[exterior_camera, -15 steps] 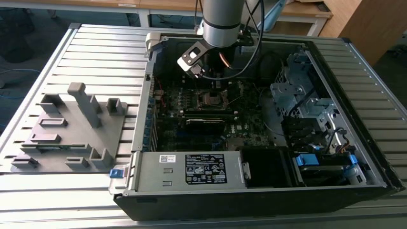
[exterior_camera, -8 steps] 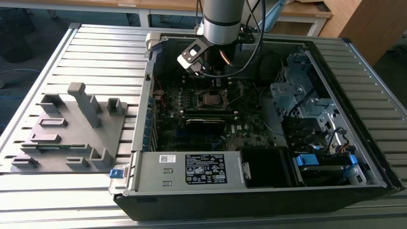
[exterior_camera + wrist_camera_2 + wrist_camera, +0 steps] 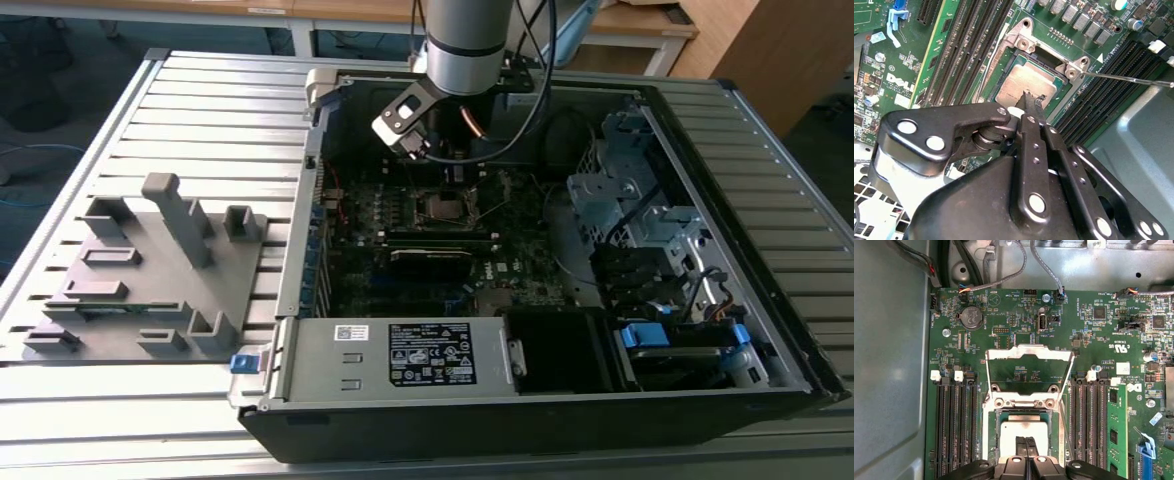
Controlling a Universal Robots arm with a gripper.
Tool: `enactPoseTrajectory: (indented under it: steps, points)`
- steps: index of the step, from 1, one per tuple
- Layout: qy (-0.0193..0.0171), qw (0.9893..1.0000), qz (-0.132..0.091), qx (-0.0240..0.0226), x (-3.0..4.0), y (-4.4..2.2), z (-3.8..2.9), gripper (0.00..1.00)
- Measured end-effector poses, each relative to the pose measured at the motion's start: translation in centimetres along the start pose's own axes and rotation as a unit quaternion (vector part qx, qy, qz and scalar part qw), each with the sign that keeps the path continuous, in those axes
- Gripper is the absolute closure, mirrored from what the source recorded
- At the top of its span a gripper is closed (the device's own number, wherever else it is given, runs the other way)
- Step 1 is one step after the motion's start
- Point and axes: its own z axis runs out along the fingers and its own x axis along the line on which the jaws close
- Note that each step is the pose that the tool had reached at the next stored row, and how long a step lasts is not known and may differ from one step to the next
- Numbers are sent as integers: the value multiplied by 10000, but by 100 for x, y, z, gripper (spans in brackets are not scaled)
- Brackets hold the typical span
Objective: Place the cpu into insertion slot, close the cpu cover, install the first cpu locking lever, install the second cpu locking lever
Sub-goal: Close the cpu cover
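The arm (image 3: 467,40) reached down into the open computer case (image 3: 534,420), which lay on the grey slatted worktop (image 3: 200,100). A grey plastic holder (image 3: 147,270) sat on the worktop just beside the case, on the exterior view's left.

Both wrist views showed the claw (image 3: 1031,100) (image 3: 1025,441) with its two black fingers (image 3: 1021,446) pressed close together. It held nothing. Its tips were right at the top of the cpu (image 3: 1019,82) (image 3: 1014,432), but I could not tell if they touched it or were just above it.

The cpu lay flat inside the insertion slot (image 3: 988,437) (image 3: 441,205), and its dull silver top faced up. It looked square with the metal rim of the slot.

The cpu cover (image 3: 1029,351) was not shut. It stood flipped up at the far end of the slot. You could see the green board (image 3: 1019,290) through its square window.

In the second wrist view, a thin metal locking lever (image 3: 1126,78) stuck out to one side of the slot. It was not hooked down.

Long black memory slots (image 3: 956,425) ran along both sides of the insertion slot. A round coin battery (image 3: 970,317) sat on the board, well apart from the claw.
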Motion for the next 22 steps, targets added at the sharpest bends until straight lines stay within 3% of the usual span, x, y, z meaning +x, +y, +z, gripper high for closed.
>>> enactPoseTrajectory:
  steps: [22]
  points:
    - [0,10000,0,0,-1,3,-96,90]
